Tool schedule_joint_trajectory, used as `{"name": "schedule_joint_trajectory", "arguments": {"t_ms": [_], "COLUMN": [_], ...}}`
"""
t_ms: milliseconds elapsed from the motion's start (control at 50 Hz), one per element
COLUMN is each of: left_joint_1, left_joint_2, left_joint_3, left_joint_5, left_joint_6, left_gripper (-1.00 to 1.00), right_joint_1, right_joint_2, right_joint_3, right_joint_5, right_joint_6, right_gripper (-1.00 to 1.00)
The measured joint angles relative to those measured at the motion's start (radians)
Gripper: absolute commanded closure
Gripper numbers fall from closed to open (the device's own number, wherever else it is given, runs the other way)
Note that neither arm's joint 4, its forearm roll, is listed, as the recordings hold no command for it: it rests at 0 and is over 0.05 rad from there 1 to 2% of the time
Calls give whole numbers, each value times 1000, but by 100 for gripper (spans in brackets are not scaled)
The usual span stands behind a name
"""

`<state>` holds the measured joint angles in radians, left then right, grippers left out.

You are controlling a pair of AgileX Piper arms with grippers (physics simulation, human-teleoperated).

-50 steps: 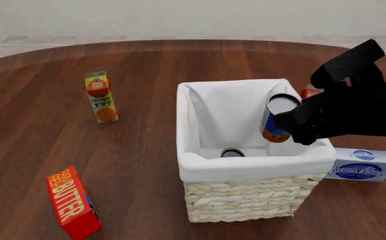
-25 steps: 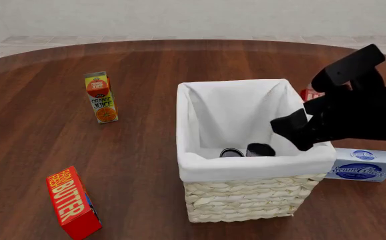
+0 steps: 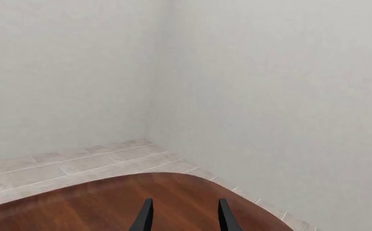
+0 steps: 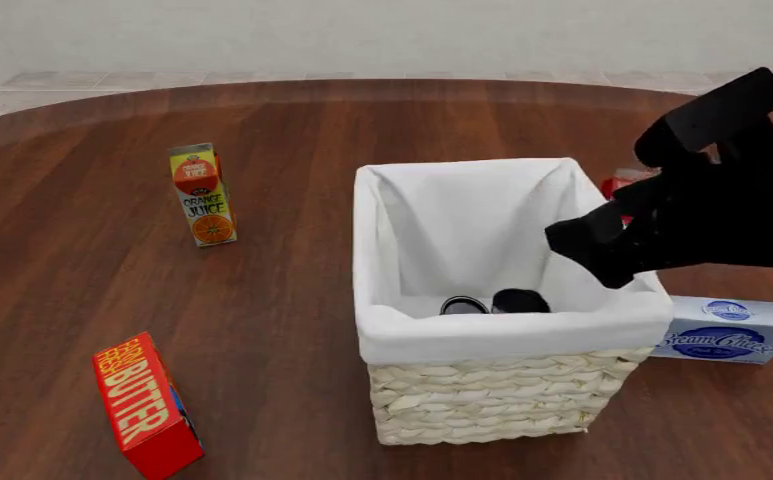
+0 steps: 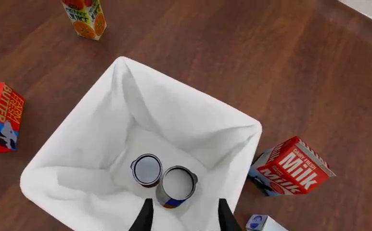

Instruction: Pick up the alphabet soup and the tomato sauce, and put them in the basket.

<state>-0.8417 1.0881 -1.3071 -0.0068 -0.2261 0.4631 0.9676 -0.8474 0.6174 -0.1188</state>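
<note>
On the table [image 4: 293, 150], the orange juice carton [image 4: 202, 195] and butter box [image 4: 146, 407] are seen at the left. In the basket [image 4: 493, 400], the tomato sauce [image 5: 147, 169] and alphabet soup [image 5: 176, 185] are seen standing side by side. Above them, the right pincer [image 5: 183, 219] is held open and empty; the left pincer [image 3: 183, 219], likewise parted, grips nothing. The lining could be snagged if the right pincer were withdrawn low.
</note>
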Motion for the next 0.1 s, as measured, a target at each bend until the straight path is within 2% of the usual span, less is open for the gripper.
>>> {"name": "schedule_joint_trajectory", "arguments": {"t_ms": [100], "left_joint_1": [-1], "left_joint_2": [0], "left_joint_3": [-1], "left_joint_5": [0], "left_joint_6": [0], "left_gripper": [-100], "right_joint_1": [-1], "right_joint_2": [-8], "right_joint_3": [-16], "right_joint_5": [13], "right_joint_6": [-3], "right_gripper": [-100]}}
